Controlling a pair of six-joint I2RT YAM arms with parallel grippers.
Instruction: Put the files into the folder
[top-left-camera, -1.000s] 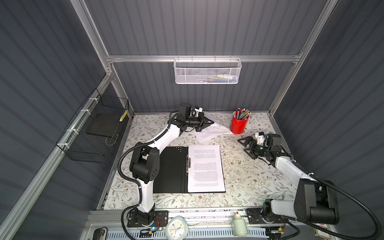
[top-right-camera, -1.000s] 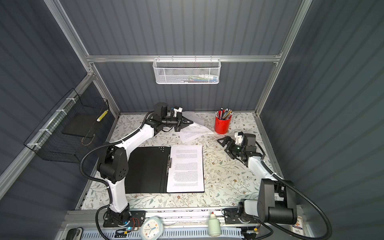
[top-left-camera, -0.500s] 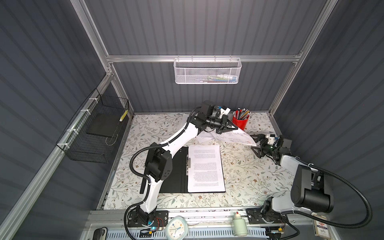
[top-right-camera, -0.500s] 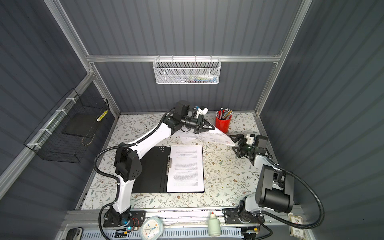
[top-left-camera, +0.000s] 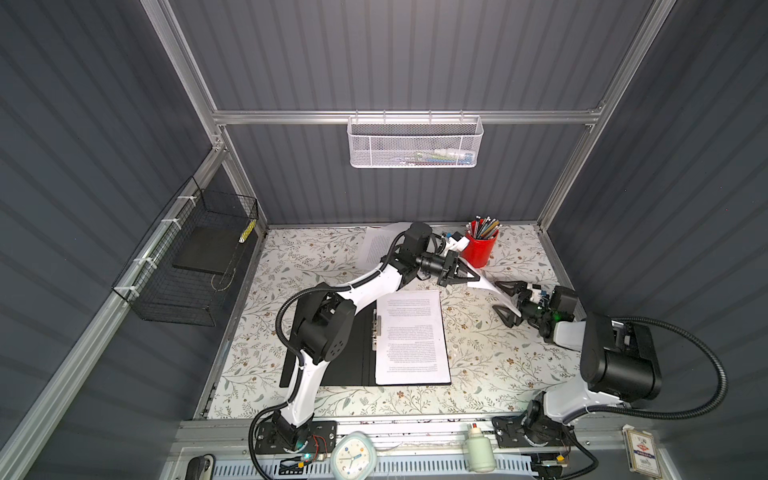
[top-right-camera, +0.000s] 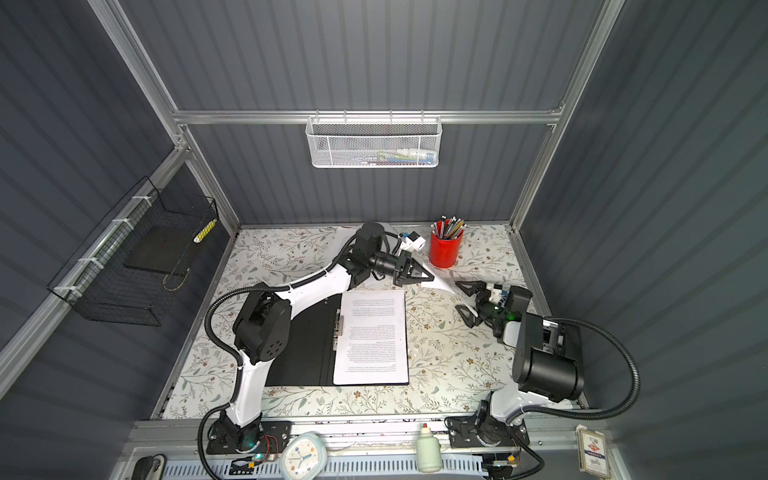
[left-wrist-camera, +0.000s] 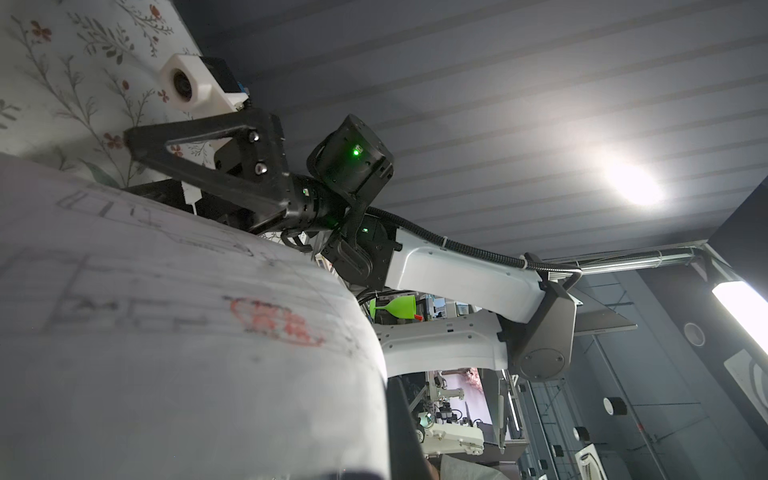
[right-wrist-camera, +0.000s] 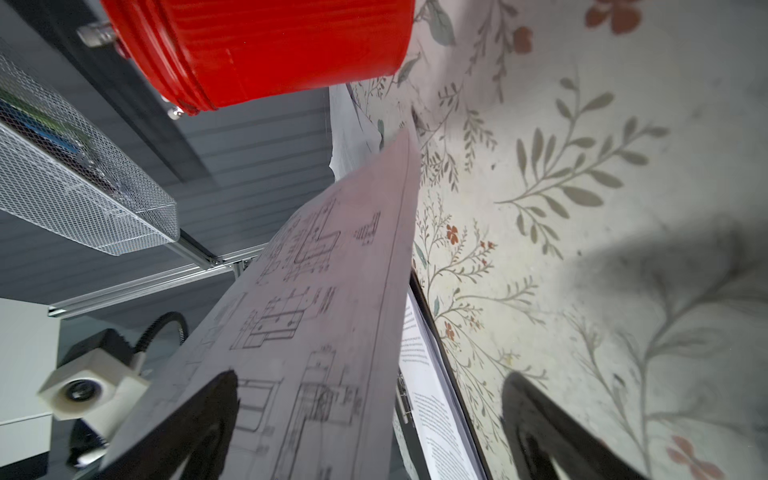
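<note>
In one second the left claw (top-left-camera: 471, 277) had swung from the back centre of the bench (top-left-camera: 490, 361) across to the right, carrying the diagram sheet (right-wrist-camera: 316, 311) through the air. The right claw (top-left-camera: 500, 298) kept roughly its place while its arm folded in behind it.

Nearest the front, the folder (top-left-camera: 361, 365) lay open and flat, black inside up. A text page (top-left-camera: 411, 336) sat squared on its right half beside the spine clip; neither had shifted.

Beyond it, the left claw was clamped together on one edge of the diagram sheet, which hung bowed in the air between the two arms. The right claw stood with its jaws wide apart. The sheet's free end reached in between them but was not gripped.

Farther back the red pencil cup (top-left-camera: 480, 249) stood just behind the left claw. A loose page (top-left-camera: 376, 247) sat at the back edge of the bench, half hidden by the arm.

The handover looked the risky part. Held by one edge only, the limp sheet could sag, fold or slip clear if the right claw closed off the paper. A careless swing could also knock the cup over. A second before, the sheet's free end had hung beside that cup.
</note>
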